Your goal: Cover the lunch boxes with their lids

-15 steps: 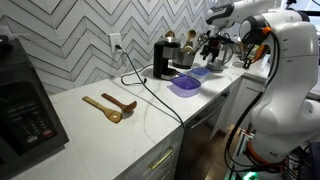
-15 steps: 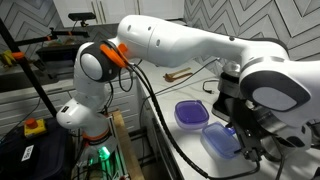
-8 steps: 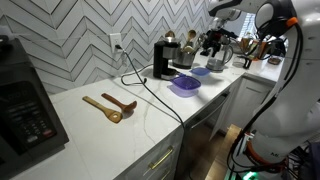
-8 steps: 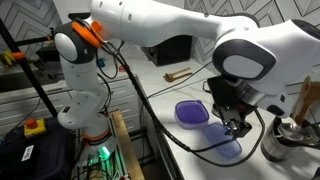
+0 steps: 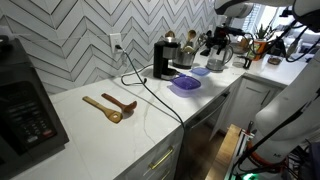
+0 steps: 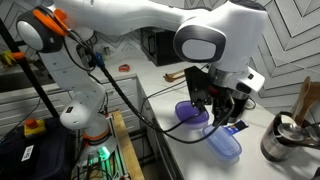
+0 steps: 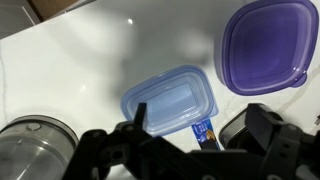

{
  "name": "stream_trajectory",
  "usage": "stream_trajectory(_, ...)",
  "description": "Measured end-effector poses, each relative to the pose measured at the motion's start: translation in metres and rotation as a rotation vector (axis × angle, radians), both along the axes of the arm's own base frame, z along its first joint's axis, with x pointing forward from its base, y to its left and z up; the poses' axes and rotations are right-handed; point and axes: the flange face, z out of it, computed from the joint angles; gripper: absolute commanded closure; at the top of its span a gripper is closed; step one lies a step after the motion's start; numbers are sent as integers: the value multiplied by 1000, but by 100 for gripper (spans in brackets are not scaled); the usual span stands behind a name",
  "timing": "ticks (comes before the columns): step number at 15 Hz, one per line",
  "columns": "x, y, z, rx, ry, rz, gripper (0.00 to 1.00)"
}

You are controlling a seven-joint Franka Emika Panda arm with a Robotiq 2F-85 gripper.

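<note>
The purple lid (image 7: 262, 45) sits on a clear lunch box on the white counter (image 7: 80, 60), with the blue lid (image 7: 172, 100) beside it. Both also show in both exterior views: the purple lid (image 6: 190, 112) (image 5: 185, 85) and the blue lid (image 6: 226, 146) (image 5: 200, 71). I cannot tell whether a clear lunch box sits under the blue lid. My gripper (image 7: 200, 145) hangs open above the near edge of the blue lid, with nothing between its dark fingers (image 7: 138, 122). From the side, the gripper (image 6: 216, 108) hovers well above the blue lid.
A glass coffee pot (image 6: 285, 140) (image 7: 35, 140) stands close beside the blue lid. A small blue packet (image 7: 203, 130) lies by that lid. A black coffee machine (image 5: 163, 58) with its cable stands behind the lids. Two wooden spoons (image 5: 110, 106) lie mid-counter, and a microwave (image 5: 25, 100) stands at the far end.
The arm has moved up a little and its white links still show in both exterior views. The wrist has shifted from over the blue lid towards the purple one. The jaws stay open.
</note>
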Motion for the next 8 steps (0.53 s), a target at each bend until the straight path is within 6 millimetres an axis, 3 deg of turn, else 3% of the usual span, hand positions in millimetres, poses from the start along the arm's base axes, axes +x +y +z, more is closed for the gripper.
stream_trajectory(4,-17,25,8,-32,-19,-54,0)
stream_trajectory(8,-14,23,7,-31,-18,-53,0)
